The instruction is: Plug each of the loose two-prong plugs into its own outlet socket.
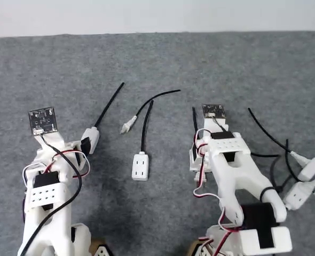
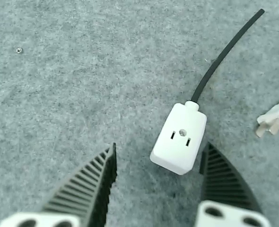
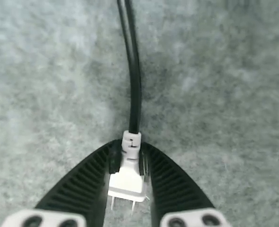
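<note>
Two seemingly light, rigid plastic parts on stiff cords: right gripper (image 3: 130, 145) pinches a plug (image 3: 126, 182) by its flat sides, prongs free; left gripper (image 2: 161, 147), fingers wide, straddles a socket (image 2: 179, 138), ten o'clock of the central socket (image 1: 140, 165); best gripped by its smooth sides.

socket (image 2: 178, 138): white, face-up, unplugged | plug (image 3: 126, 182): white, black cord, in right gripper (image 3: 129, 145)

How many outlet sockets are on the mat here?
2 for sure: the left socket sits between the left gripper's open fingers, and the middle socket lies mid-table. The white cord ends at the right edge may include more.
</note>
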`<action>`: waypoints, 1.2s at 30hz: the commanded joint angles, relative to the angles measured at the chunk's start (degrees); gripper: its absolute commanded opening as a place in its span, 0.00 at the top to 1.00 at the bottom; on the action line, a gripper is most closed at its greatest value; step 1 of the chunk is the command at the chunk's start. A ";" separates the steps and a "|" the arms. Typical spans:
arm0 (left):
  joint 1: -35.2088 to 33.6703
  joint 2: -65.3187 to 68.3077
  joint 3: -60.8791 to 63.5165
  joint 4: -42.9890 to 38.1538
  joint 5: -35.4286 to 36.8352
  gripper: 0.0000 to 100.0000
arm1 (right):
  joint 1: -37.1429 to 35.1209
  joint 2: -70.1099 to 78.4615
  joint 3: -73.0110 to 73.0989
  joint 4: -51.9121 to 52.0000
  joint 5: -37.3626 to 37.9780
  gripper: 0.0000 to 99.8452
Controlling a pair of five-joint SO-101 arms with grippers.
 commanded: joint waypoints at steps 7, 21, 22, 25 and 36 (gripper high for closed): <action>1.14 -1.05 -1.27 2.11 -0.44 0.73 | -2.07 -7.25 -4.66 7.08 5.89 0.99; 5.45 -0.88 -1.54 8.09 -9.41 0.99 | -20.35 -49.98 -5.27 12.62 10.73 0.99; 5.98 -0.44 -1.71 8.88 -10.20 0.99 | -21.49 -50.42 -5.36 12.26 10.81 0.99; 8.35 3.96 -4.44 12.66 -14.51 0.99 | -25.45 -50.15 -5.63 11.03 10.73 0.99; 11.43 26.20 -20.70 23.74 -30.15 0.99 | -34.51 -43.03 -5.63 3.91 7.74 0.99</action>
